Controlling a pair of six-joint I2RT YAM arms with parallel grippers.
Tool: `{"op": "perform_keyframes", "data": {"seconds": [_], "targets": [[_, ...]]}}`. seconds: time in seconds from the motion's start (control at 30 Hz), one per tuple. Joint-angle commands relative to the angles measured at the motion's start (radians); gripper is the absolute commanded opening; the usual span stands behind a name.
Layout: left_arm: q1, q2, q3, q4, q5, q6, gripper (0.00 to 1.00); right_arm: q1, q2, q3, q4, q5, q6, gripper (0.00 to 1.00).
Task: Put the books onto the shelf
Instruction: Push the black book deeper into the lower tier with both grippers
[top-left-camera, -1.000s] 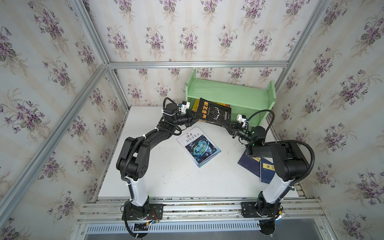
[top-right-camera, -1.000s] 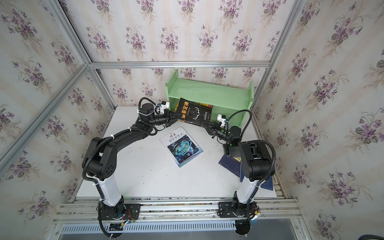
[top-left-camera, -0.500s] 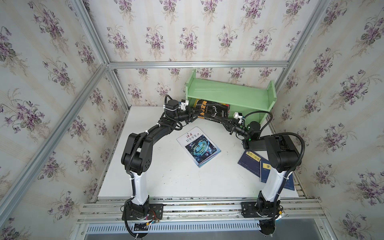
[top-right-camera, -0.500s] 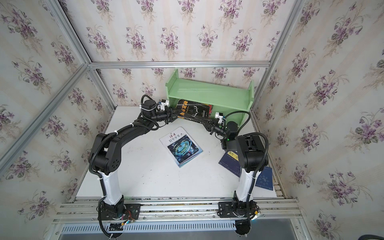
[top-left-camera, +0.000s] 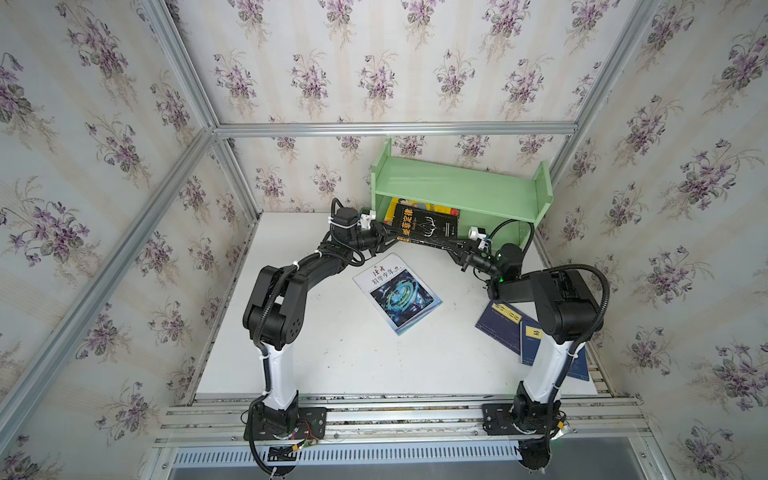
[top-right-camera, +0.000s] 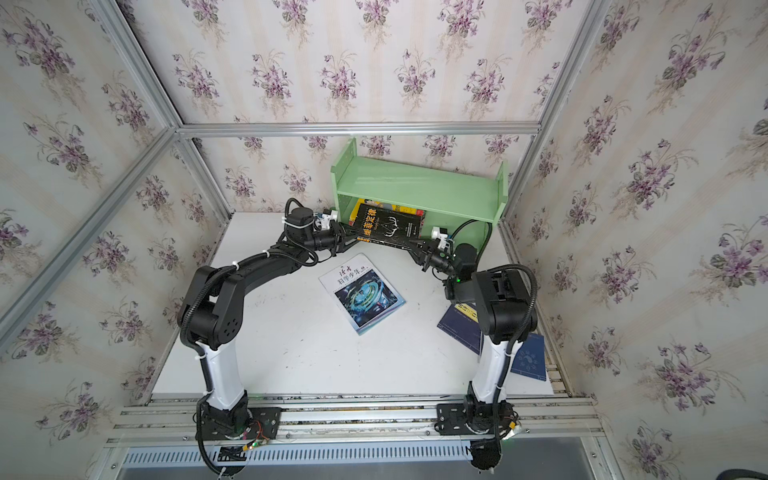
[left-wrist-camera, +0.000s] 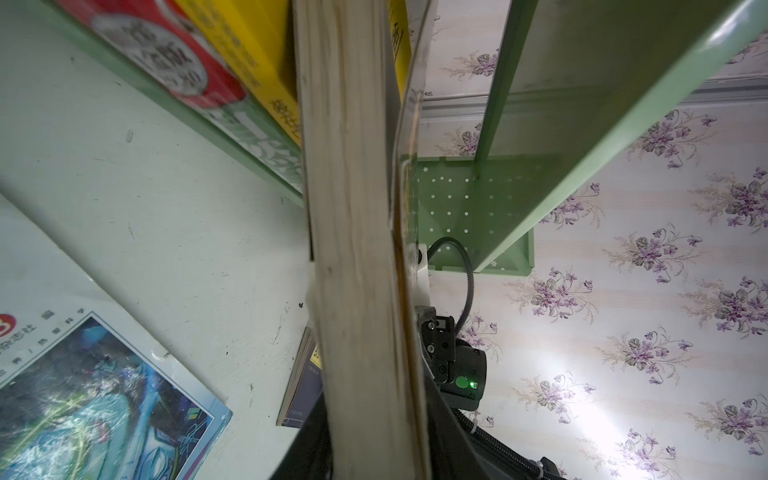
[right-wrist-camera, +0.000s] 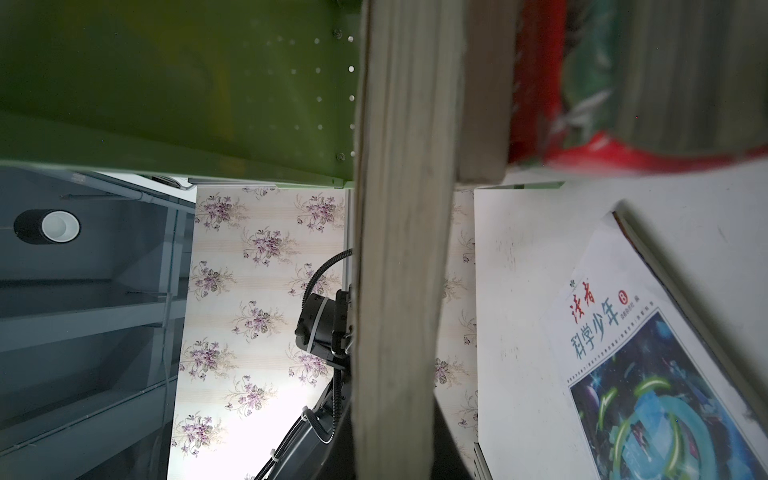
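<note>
Pale green wood, the shelf (top-left-camera: 461, 187) stands at the back of the white desk (top-left-camera: 332, 353) in both top views. A black book (top-left-camera: 426, 226), its yellow characters reading 墨菲定律, stands tilted at the lower tier and leans against a yellow book (top-left-camera: 415, 206) that sits in there. The left pincer (top-left-camera: 384, 237) is at the black book's lower left corner; whether it grips, I cannot tell. The right pincer (top-left-camera: 459, 249) is closed on the lower right corner. A white and blue magazine (top-left-camera: 397, 293) lies flat mid-desk. Two navy books (top-left-camera: 500, 322) with yellow labels overlap beside the right arm.

From the left wrist, the black book (left-wrist-camera: 353, 249) shows its pale page edge down the middle. Beside it in the shelf (left-wrist-camera: 582, 104) are the yellow book (left-wrist-camera: 249, 50) and a green book (left-wrist-camera: 166, 54) with a red band, its lettering too blurred to read.

From the right wrist, the black book's page edge runs down the middle here too. The magazine (right-wrist-camera: 644, 374) reads 读者 in red, with 科学少年 in teal below.
</note>
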Motion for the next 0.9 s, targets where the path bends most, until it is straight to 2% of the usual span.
{"op": "perform_keyframes", "data": {"seconds": [0.0,0.17,0.3,0.4,0.7,0.87], "targets": [[-0.001,-0.012,0.008,0.023,-0.004,-0.008,0.32,-0.003,-0.006,0.039,0.091,0.002,-0.018,0.03],[-0.001,0.005,0.066,0.008,-0.005,-0.011,0.35,-0.003,0.02,0.112,0.092,0.017,-0.009,0.03],[-0.001,0.017,0.097,-0.003,-0.025,-0.014,0.53,-0.003,0.058,0.162,0.092,0.033,-0.002,0.03],[-0.001,0.013,0.103,-0.008,-0.042,-0.009,0.62,-0.003,0.077,0.195,0.079,0.032,-0.019,0.02],[0.001,0.047,0.16,-0.052,-0.081,-0.006,0.63,-0.001,0.072,0.277,-0.101,0.013,-0.146,0.02],[0.004,0.048,0.146,-0.09,-0.13,0.0,0.71,0.001,0.078,0.298,-0.164,0.035,-0.198,0.03]]}}
